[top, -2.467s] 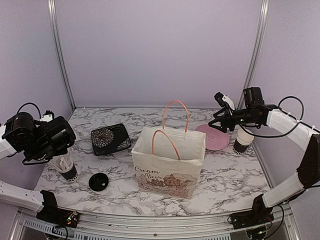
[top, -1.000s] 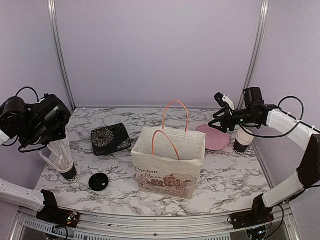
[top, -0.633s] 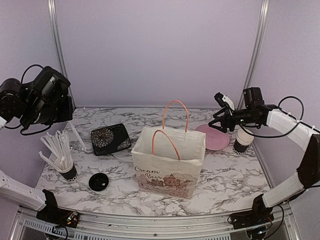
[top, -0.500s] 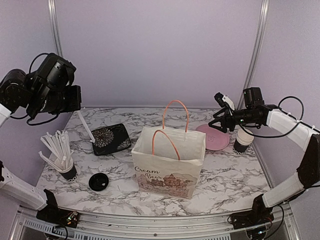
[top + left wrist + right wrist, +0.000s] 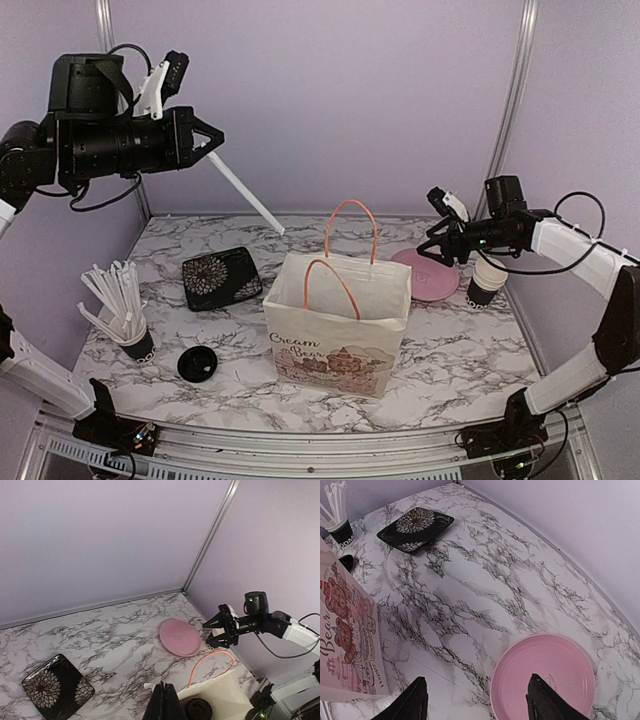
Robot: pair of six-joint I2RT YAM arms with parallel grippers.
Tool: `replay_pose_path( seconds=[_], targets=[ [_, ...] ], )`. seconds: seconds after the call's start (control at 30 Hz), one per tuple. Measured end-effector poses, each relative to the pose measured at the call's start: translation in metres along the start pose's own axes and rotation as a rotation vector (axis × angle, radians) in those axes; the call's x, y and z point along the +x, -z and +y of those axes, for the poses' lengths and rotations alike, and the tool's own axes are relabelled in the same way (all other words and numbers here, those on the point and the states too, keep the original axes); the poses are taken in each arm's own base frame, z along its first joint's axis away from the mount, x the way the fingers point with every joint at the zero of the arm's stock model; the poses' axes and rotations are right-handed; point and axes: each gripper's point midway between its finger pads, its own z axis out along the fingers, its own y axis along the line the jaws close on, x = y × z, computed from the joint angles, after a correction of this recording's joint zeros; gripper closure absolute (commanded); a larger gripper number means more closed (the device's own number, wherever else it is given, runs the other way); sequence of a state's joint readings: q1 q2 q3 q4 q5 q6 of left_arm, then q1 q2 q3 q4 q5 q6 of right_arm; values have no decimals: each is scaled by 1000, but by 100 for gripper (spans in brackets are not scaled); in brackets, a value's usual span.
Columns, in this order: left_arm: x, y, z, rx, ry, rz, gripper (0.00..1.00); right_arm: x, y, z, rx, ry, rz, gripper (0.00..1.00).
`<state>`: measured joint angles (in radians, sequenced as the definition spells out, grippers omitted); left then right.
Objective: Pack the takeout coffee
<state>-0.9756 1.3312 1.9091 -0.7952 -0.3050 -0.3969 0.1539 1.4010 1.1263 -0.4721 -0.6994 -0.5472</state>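
1. Top: left jaws, high up, pinch a white straw point(image 5: 245, 190) by 1 end; a swing could fling it. The coffee cup point(image 5: 486, 280) stands beside the right arm.
2. Left wrist: jaws pressed together; the straw could miss the bag point(image 5: 220, 690).
3. Right wrist: jaws spread wide, empty, over the pink plate point(image 5: 545, 680); cup unseen, easily knocked.

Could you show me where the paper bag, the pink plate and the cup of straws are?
paper bag point(image 5: 335, 350): top external view, on its printed front face.
pink plate point(image 5: 180, 637): left wrist view, at the plate's middle.
cup of straws point(image 5: 138, 346): top external view, on the black cup's side.
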Motion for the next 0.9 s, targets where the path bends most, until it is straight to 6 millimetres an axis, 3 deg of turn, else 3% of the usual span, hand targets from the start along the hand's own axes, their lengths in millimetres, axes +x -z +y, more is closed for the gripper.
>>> replay_pose_path(
  seconds=[0.17, 0.37, 0.57, 0.9],
  targets=[
    [-12, 7, -40, 205, 16, -23, 100, 3, -2, -2, 4, -2, 11, 34],
    [8, -4, -82, 367, 1, 56, 100, 4, -3, -3, 5, -4, 14, 34],
    [52, -36, -117, 459, -19, 171, 100, 10, -8, -4, -3, -13, 27, 34],
    [130, -101, -143, 511, 3, 326, 100, 11, -8, -4, -5, -15, 30, 34]
  ],
)
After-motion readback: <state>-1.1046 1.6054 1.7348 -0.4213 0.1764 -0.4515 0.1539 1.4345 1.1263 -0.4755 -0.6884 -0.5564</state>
